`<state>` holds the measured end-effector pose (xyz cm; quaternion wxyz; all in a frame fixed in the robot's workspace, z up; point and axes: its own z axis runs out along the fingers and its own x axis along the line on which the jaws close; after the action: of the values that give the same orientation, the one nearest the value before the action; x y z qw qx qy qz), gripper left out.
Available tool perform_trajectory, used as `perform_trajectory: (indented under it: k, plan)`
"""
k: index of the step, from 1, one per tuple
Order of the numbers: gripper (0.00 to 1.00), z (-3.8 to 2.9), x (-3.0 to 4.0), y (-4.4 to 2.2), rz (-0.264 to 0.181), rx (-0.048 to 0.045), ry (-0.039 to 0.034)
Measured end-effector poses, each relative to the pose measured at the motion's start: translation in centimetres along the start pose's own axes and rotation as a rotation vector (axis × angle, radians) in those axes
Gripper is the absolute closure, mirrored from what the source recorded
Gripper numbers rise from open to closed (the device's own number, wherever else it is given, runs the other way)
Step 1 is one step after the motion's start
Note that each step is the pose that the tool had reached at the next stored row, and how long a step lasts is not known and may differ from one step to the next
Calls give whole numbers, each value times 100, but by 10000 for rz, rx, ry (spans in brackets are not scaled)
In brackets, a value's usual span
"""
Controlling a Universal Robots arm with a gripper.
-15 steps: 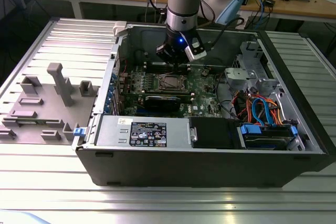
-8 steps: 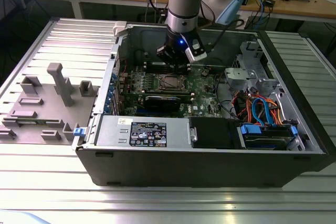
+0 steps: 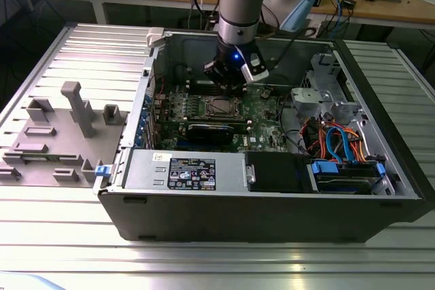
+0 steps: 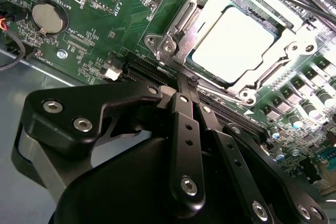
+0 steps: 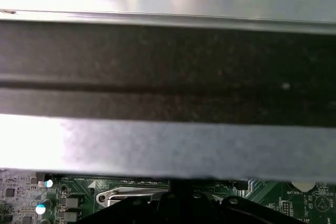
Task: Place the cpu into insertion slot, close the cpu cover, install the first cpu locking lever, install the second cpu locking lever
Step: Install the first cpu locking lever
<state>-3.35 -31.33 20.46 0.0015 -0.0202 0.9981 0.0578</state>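
Ribbed metal tabletop point(image 3: 68, 236) carries an open computer case point(image 3: 272, 215); on its motherboard point(image 4: 105, 24) the cpu point(image 4: 231, 43) sits in the insertion slot point(image 4: 207, 77), cpu cover point(image 4: 294, 40) down. Closed gripper point(image 4: 184, 85) touches the slot's edge.

cpu point(image 4: 233, 43) in insertion slot point(image 4: 178, 24), under cpu cover point(image 4: 294, 38)

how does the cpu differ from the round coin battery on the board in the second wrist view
The cpu is a pale square with a flat top; the coin battery is a smaller round disc. The cpu sits in the insertion slot with the silvery cpu cover framing it; the battery sits in a dark round holder, alone on the green board. The gripper points at the slot's edge, well away from the battery. Both lie flat on the board.
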Motion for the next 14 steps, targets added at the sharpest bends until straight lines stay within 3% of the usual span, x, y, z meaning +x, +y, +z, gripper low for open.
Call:
perform_trajectory:
  k: [14]
  plan:
    - [89, 12, -1, -1, 0, -3, 2]
